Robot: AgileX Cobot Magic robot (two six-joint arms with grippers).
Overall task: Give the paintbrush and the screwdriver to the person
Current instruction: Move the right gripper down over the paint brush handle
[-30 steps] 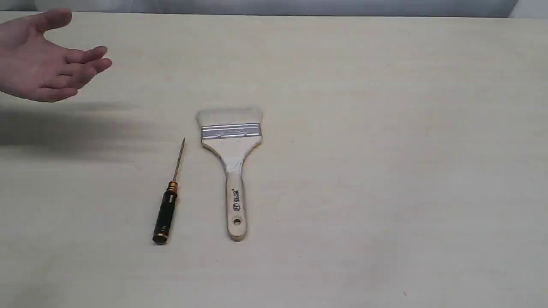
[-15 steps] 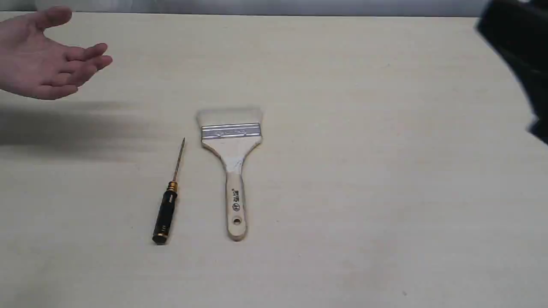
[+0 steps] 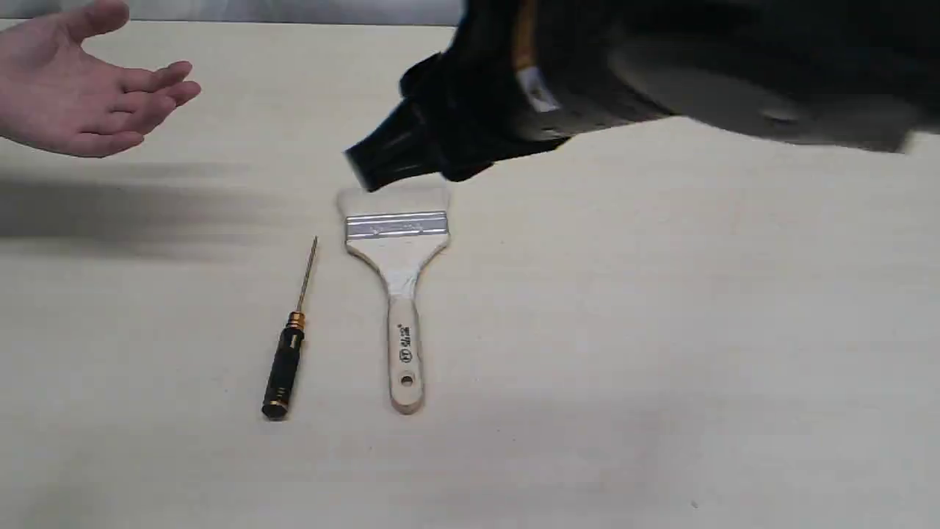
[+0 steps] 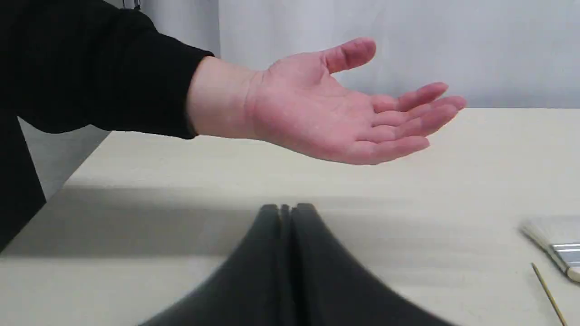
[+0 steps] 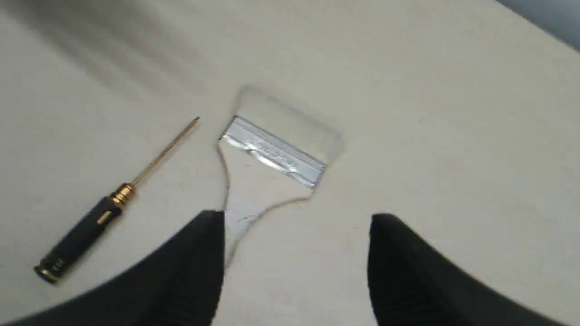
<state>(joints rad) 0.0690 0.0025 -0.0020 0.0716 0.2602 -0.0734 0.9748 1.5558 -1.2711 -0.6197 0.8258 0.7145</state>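
Note:
The paintbrush [image 3: 396,273] lies flat on the table, bristles toward the far edge; in the right wrist view the paintbrush [image 5: 272,154] sits just beyond my fingertips. To its left lies the screwdriver [image 3: 285,358], black handle near, shaft pointing away, also seen as the screwdriver [image 5: 86,231]. The person's open hand [image 3: 88,84] hovers palm up at the far left, and the hand [image 4: 344,113] fills the left wrist view. My right gripper [image 5: 297,222] is open and hangs above the brush's bristle end [image 3: 367,165]. My left gripper [image 4: 285,209] is shut and empty, below the hand.
The pale table [image 3: 661,330] spreads wide to the right of the tools. My right arm [image 3: 661,66] crosses the upper part of the exterior view, blurred. The person's black sleeve [image 4: 90,68] reaches in beside the table's left edge.
My right arm has swept in from the upper right to above the brush's bristles. The hand has shifted slightly up. Brush and screwdriver have not moved.

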